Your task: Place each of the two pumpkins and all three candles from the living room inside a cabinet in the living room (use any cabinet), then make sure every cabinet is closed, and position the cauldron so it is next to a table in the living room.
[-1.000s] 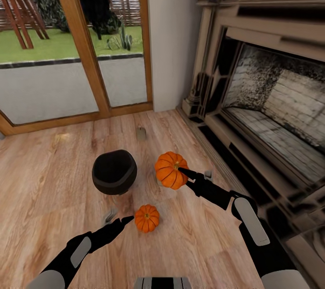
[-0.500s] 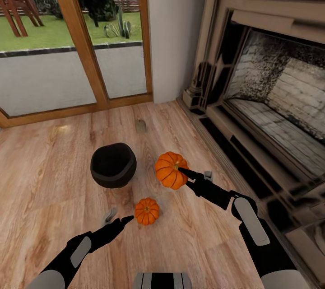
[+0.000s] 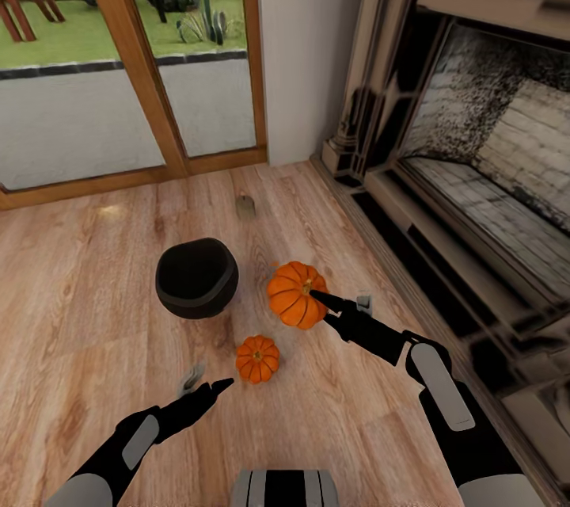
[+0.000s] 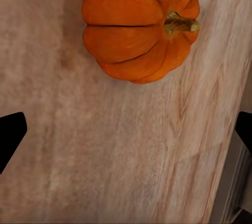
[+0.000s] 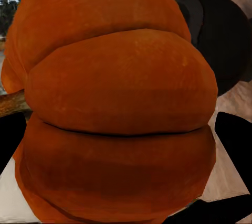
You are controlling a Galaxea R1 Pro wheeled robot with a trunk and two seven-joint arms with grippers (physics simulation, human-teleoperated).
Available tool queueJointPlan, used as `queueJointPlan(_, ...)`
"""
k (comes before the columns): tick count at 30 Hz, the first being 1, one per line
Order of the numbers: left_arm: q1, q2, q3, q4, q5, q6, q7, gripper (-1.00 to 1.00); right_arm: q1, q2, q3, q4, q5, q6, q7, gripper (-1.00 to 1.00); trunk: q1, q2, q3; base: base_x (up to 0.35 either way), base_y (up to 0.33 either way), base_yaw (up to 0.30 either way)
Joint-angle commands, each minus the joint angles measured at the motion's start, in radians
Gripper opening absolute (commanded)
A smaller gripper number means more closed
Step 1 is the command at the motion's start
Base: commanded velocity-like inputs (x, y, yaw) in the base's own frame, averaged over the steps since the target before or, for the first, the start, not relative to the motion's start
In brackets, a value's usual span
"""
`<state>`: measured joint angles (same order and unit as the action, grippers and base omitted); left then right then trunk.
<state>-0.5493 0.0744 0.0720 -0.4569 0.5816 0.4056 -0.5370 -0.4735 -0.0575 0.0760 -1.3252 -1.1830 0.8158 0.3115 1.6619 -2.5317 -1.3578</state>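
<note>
On the wooden floor stands the black cauldron (image 3: pixel 196 277), with the larger pumpkin (image 3: pixel 293 297) to its right and the small pumpkin (image 3: pixel 257 358) nearer me. One beige candle (image 3: pixel 245 207) stands farther back towards the glass door. My right gripper (image 3: pixel 339 299) is closed on the large pumpkin, one fingertip over its top. In the right wrist view that pumpkin (image 5: pixel 121 72) looms very close, with the cauldron (image 5: pixel 220 40) behind it. My left gripper (image 3: pixel 210 382) is open just left of the small pumpkin (image 4: pixel 136 24), apart from it and holding nothing.
A large stone fireplace (image 3: pixel 475 174) with a raised hearth runs along the right side. A wood-framed glass door (image 3: pixel 134 95) closes the back, and a white wall corner (image 3: pixel 305 55) stands beside it. Bare floor (image 3: pixel 71 317) stretches to the left.
The head camera has moved, so the floor things sit higher in the picture. Both arms hold the same pose and the left gripper stays open, the right closed on the large pumpkin.
</note>
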Motion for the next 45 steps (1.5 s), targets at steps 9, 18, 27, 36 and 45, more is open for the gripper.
queueJointPlan(9,-0.001,-0.001,0.003,-0.001,0.006,0.009,-0.003,1.00,0.005,-0.001,0.034,-0.166,-0.011,0.048,-0.002,-1.00,0.004,-0.002,-0.036,0.000,0.000,0.000)
queueJointPlan(18,0.000,0.002,0.000,-0.013,0.005,0.009,-0.079,1.00,0.006,-0.001,0.034,-0.169,-0.010,0.048,-0.002,-1.00,0.004,-0.002,-0.036,0.000,0.000,0.000)
queueJointPlan(27,0.000,0.004,0.000,-0.012,0.004,0.009,-0.086,1.00,0.006,-0.001,0.034,-0.169,-0.010,0.045,-0.002,-1.00,0.004,-0.002,-0.036,0.126,0.006,0.000)
queueJointPlan(36,0.000,0.004,0.001,-0.011,0.003,0.010,-0.086,1.00,0.006,-0.001,0.034,-0.169,-0.010,0.042,-0.002,-1.00,0.004,-0.002,-0.036,0.122,0.010,0.000)
queueJointPlan(45,0.000,0.004,0.005,-0.011,0.003,0.010,-0.085,1.00,0.006,-0.001,0.034,-0.169,-0.010,0.041,-0.002,-1.00,0.004,-0.002,-0.036,0.052,-0.040,0.000)
